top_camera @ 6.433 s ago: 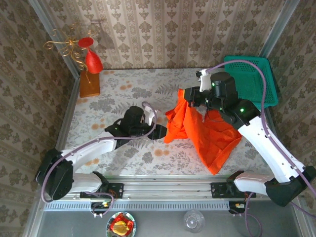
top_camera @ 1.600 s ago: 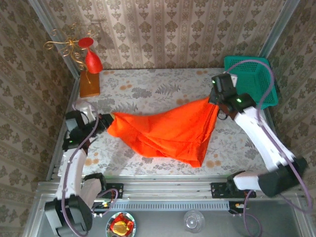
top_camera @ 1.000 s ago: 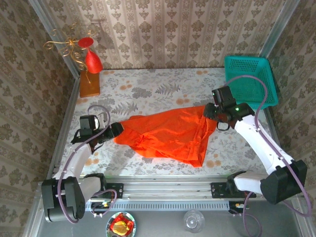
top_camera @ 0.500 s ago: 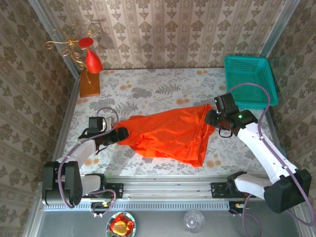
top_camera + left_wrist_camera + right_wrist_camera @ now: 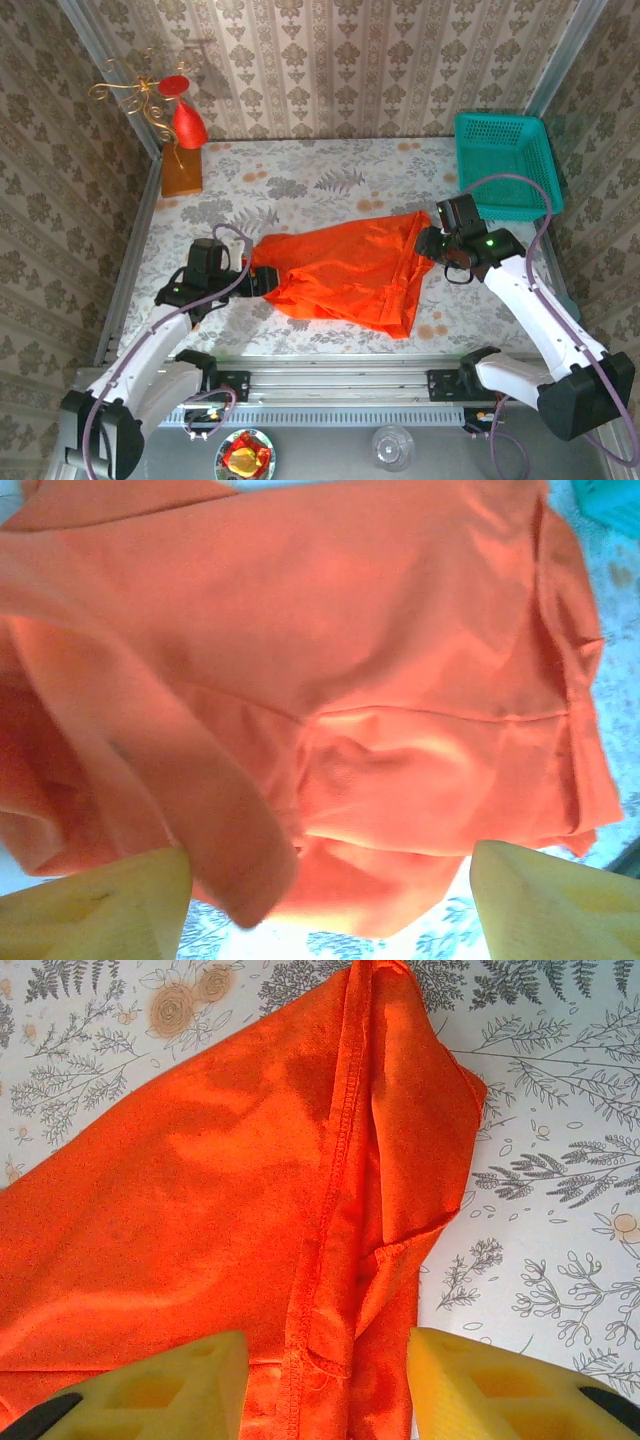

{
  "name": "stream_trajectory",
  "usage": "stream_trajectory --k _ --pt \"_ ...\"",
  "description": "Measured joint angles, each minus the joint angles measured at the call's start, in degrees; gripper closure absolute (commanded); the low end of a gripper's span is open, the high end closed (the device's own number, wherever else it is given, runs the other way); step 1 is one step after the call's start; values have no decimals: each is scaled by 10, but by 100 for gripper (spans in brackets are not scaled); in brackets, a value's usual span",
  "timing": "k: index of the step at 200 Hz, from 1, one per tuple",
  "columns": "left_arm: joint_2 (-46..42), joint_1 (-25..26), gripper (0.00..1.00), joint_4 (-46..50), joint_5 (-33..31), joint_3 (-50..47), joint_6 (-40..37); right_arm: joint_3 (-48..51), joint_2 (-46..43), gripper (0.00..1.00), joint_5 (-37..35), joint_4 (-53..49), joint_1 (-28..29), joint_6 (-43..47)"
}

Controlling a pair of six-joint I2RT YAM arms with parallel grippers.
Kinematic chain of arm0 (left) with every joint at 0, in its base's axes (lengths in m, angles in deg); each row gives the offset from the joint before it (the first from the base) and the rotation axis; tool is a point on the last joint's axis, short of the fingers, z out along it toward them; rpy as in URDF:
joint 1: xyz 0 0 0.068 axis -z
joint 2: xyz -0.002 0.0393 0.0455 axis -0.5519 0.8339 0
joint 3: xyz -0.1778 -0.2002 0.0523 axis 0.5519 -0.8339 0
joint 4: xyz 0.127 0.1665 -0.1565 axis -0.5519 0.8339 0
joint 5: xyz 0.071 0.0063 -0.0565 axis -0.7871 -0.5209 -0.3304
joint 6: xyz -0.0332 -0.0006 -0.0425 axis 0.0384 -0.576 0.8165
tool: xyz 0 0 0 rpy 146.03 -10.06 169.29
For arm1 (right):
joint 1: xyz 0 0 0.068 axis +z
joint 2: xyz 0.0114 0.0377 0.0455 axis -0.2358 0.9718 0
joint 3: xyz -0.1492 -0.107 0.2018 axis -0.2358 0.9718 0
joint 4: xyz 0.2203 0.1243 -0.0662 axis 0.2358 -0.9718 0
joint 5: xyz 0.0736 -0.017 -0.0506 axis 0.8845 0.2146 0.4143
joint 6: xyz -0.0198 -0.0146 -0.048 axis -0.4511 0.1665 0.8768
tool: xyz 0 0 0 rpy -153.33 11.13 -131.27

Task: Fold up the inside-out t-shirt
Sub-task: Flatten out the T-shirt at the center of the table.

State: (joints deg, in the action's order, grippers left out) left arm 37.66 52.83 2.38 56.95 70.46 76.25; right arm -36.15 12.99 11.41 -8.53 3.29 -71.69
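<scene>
The place is a robot lab cell dressed up as a home. Damask wallpaper panels (image 5: 330, 60) sit in bare aluminium framing (image 5: 105, 70) around a table (image 5: 300, 175) with a floral cloth. Robot arm bases (image 5: 505, 372) are bolted to a metal rail (image 5: 340, 383). A teal basket (image 5: 500, 165) and a red ornament (image 5: 188, 125) stand as props.

The t-shirt (image 5: 345, 270) lies on the table (image 5: 300, 180). The left gripper (image 5: 262, 282) is at its left end, the right gripper (image 5: 425, 242) at its right end. The basket (image 5: 505, 165) is behind-right of it, the ornament (image 5: 185, 120) behind-left.
</scene>
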Motion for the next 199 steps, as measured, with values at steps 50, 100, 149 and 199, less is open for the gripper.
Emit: stream_trajectory --k 50,100,149,199 --pt "100 10 35 -20 -8 1 13 1 11 53 14 10 0 -6" --pt "94 35 27 32 -103 26 11 5 11 53 16 16 0 -6" --pt "40 16 25 70 -164 35 16 15 11 53 16 16 1 -6" --pt "43 -53 25 43 -116 1 33 15 11 52 17 16 1 -6"
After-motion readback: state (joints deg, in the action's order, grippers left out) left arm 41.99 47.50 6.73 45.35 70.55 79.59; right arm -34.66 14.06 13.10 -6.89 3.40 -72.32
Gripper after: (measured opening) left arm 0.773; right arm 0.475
